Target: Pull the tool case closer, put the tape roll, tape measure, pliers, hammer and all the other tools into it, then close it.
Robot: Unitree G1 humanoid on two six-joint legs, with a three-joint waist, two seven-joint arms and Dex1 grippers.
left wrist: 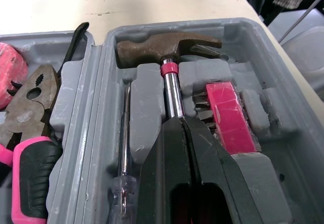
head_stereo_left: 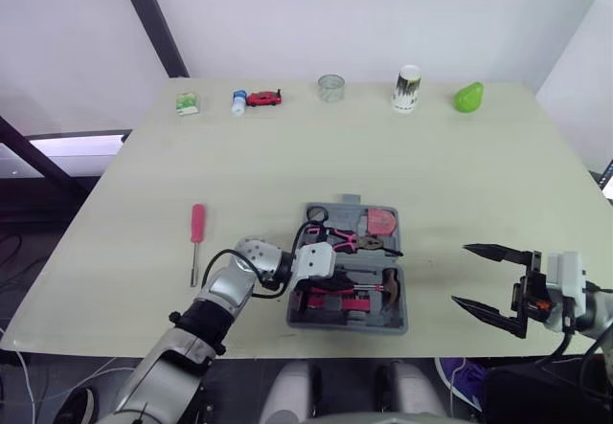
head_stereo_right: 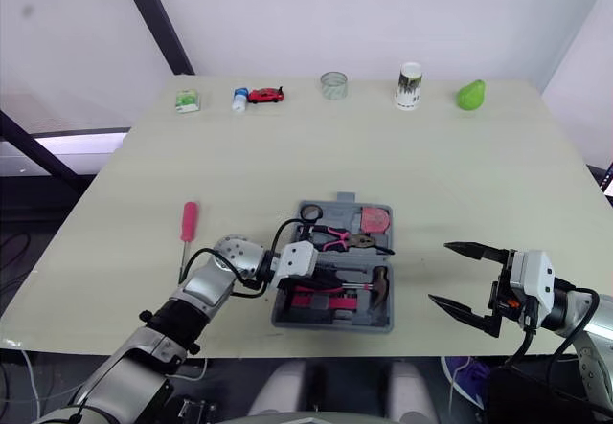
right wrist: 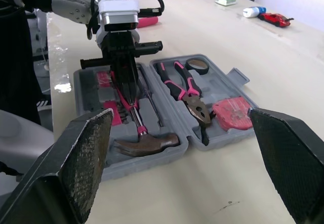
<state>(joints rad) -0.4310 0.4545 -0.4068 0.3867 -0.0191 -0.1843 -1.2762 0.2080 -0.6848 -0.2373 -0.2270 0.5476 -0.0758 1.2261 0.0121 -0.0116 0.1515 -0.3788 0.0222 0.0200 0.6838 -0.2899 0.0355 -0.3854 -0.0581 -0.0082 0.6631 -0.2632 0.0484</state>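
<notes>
Left gripper (left wrist: 177, 128) is shut above hammer (left wrist: 152, 47) inside tool case (left wrist: 98, 87)

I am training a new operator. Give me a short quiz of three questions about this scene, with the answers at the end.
1. True or false: the hammer lies inside the tool case.
2. Which tool lies on the table, outside the case? A) a saw B) a screwdriver C) a wrench
3. Fill the gap: the right claw, beside the case, is ____ (open or shut).

Key: 1 true; 2 B; 3 open.
</notes>
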